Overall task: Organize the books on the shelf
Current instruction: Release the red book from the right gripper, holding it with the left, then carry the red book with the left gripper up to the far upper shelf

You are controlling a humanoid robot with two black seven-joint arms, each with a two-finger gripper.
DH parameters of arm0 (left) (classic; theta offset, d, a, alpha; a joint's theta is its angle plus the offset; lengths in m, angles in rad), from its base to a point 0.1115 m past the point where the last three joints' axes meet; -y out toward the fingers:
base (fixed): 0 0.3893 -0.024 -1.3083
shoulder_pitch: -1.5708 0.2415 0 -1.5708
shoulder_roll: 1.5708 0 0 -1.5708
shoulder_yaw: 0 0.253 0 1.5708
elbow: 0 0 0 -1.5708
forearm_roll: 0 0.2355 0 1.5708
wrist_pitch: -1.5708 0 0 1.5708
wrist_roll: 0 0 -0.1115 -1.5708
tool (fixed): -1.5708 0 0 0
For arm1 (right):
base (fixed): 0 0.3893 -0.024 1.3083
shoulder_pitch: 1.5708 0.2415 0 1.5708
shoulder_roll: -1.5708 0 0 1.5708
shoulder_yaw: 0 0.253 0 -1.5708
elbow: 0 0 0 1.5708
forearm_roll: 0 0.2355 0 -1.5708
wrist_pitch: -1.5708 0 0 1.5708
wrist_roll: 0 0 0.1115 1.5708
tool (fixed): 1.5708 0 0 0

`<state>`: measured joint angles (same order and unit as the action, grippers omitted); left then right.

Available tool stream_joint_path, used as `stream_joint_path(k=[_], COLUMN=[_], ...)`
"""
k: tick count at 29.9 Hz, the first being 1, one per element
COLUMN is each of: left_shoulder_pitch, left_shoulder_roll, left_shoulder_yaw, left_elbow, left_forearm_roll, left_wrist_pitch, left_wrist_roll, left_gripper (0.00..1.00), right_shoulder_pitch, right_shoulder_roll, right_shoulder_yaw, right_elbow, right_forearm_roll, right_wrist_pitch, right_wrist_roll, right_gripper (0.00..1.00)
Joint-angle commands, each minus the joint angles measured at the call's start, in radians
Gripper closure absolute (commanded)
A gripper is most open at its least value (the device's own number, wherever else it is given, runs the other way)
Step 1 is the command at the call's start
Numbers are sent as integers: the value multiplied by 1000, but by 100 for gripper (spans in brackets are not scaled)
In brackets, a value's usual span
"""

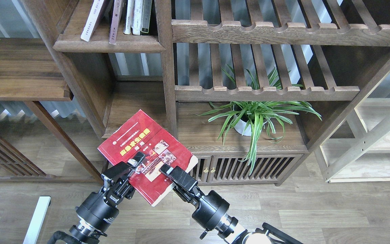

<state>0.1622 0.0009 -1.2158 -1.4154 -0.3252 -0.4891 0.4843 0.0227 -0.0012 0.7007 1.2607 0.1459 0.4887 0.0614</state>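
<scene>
Red book [147, 154] sits clamped between left end effector [134, 162] and right end effector [167, 171], each gripping its cover.

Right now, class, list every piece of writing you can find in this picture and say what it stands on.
Bright red paperback book: a yellow title line and a small line above it, both too blurred to read.
Upright books on the dark-brown wooden shelf: spine print on the white-spined book, too small to read.
Left gripper: a small white label on its body, illegible.
Right gripper: no writing visible.
</scene>
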Motion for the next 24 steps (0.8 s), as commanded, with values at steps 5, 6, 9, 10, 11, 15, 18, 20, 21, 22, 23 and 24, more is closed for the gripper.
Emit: stream_joint_path(k=[5, 6, 9, 10, 11, 15, 18, 20, 21, 22, 23, 24], left_shoulder_pitch=[30, 31, 46, 51, 56, 74, 80, 79, 77, 77, 76, 76], left_shoulder_roll=[-1, -1, -1, -1, -1, -1, -1, -1, -1, -1, -1, -1], left_shoulder_yaw=[-13, -16, -31, -39, -48, -102, -166, -201, -217, -231, -254, -273], left_elbow=[-5, -5, -8, -10, -11, -30, -53, -74, -85, -99, -121, -137], left_forearm_roll=[3, 5, 9, 12, 14, 82, 190, 234, 248, 267, 303, 340], left_wrist_pitch=[0, 0, 0, 0, 0, 0, 0, 0, 0, 0, 0, 0], left_wrist_roll=[4, 4, 4, 4, 4, 4, 4, 4, 4, 4, 4, 4], left_gripper=[99, 99, 100, 100, 100, 100, 100, 100, 99, 99, 99, 99], right_shoulder_pitch=[-1, -3, -3, -4, -10, -27, -27, -26, -26, -26, -26, -26], right_shoulder_roll=[1, 1, 1, 1, 1, 1, 1, 1, 1, 1, 1, 1], right_shoulder_yaw=[72, 85, 126, 137, 154, 209, 230, 244, 250, 255, 258, 263], right_elbow=[-1, -1, -3, -3, -6, -32, -34, -38, -41, -41, -44, -46], right_forearm_roll=[-5, -5, -5, -3, -3, -2, 1, 1, 3, 3, 3, 4], right_wrist_pitch=[-50, -44, -25, -25, -25, -25, -24, -24, -24, -24, -24, -24], right_wrist_roll=[14, 15, 14, 14, 14, 14, 14, 14, 12, 12, 12, 12], right_gripper=[0, 0, 0, 0, 0, 0, 0, 0, 0, 0, 0, 0])
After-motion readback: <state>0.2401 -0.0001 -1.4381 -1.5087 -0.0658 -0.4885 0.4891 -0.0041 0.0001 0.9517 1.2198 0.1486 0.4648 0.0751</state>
